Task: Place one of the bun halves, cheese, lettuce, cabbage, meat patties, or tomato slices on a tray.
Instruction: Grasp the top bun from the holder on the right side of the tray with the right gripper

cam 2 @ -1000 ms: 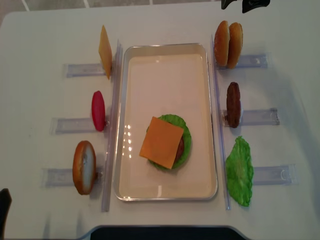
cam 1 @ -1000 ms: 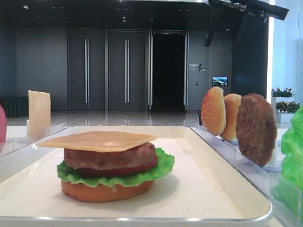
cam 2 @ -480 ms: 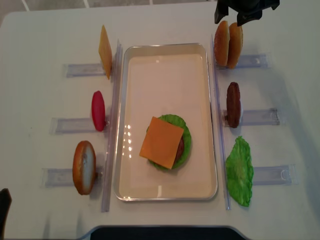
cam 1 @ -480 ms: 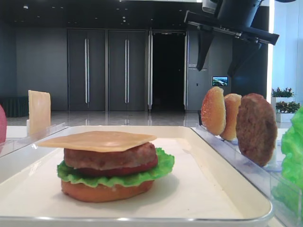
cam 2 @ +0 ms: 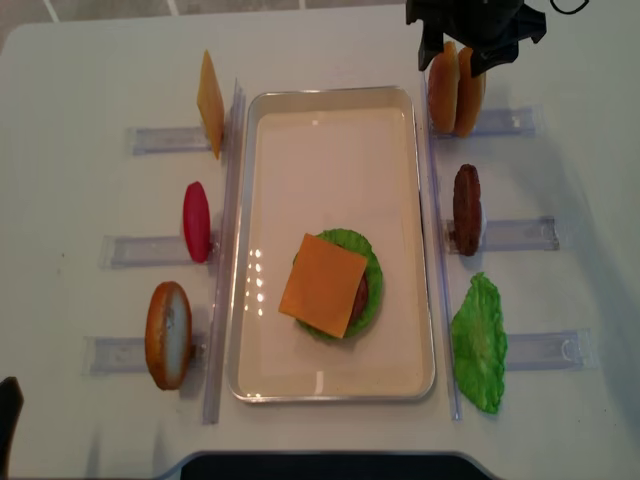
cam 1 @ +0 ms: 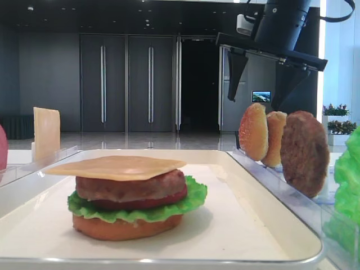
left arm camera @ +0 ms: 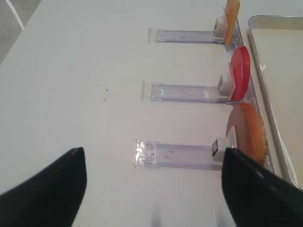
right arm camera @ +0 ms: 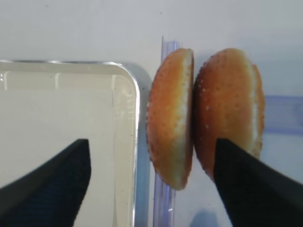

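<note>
On the white table [cam 2: 90, 60], going left to right, clear slotted racks [left arm camera: 180, 157] hold a spare cheese slice [cam 2: 210, 102], a red tomato slice [cam 2: 196, 221] and a bun [cam 2: 167, 334] on edge. The left gripper [left arm camera: 151, 189] hovers off to the front left of these racks with its fingers spread wide and nothing between them.

Next comes the cream tray [cam 2: 330, 130], where a stack already stands: bun base, lettuce [cam 1: 194, 197], patty, and cheese [cam 2: 323, 284] on top. A domed top seems to be what it lacks.

Right of the tray, two bun halves [cam 2: 456, 90] stand pressed side by side in their rack, with a meat patty [cam 2: 466, 208] and a loose lettuce leaf [cam 2: 479, 342] nearer the front. The right gripper [right arm camera: 151, 175] hangs over the buns, its fingers spread and empty, one just left of the inner bun and one over the outer bun. To do this step well, I judge it should shift slightly inward so the fingers straddle a single half, then descend low enough to grip across the broad faces without knocking the neighbour out of its slot.

Behind the table, the low view shows a dim hall with tall dark doors [cam 1: 126, 84], a glossy floor, a small lit screen [cam 1: 261, 96] and plants [cam 1: 337, 109] at far right.
</note>
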`<state>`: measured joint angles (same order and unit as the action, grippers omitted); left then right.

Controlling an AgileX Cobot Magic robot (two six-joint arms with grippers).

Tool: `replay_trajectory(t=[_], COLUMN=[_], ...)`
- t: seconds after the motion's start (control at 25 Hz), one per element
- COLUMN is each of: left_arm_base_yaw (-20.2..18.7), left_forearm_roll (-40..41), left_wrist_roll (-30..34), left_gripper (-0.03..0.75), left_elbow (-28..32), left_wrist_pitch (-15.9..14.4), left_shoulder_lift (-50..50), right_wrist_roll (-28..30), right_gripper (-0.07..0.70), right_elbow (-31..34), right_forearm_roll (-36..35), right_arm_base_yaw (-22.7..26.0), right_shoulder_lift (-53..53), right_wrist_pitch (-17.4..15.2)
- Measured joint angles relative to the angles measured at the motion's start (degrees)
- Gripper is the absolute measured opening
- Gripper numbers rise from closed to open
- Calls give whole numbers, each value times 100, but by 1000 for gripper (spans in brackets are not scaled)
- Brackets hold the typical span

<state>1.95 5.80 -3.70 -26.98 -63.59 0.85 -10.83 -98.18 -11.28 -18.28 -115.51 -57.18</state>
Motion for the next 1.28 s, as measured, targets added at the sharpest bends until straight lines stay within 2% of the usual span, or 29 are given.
replay_trajectory(t=[0.44, 0.56, 0.92, 1.16, 1.28], left_arm_base_yaw=[0, 0, 0, 0, 0], left_forearm_roll=[0, 0, 0, 0, 0], left_wrist_roll=[0, 0, 0, 0, 0], left_gripper=[692, 692, 692, 692, 692], left_elbow=[0, 0, 0, 0, 0], left_wrist_pitch=[0, 0, 0, 0, 0], left_shoulder_lift=[0, 0, 0, 0, 0], right_wrist_roll=[120, 124, 124, 124, 127], right_gripper=[541, 519, 398, 220, 211], right_elbow=[-49, -49, -49, -49, -49], right_forearm_roll=[-114, -185, -133, -7, -7], right_arm_base_yaw=[-2, -14, -8, -8, -8], right_shoulder_lift=[-224, -292, -311, -330, -330], right_wrist_pitch=[0, -15, -70, -92, -86])
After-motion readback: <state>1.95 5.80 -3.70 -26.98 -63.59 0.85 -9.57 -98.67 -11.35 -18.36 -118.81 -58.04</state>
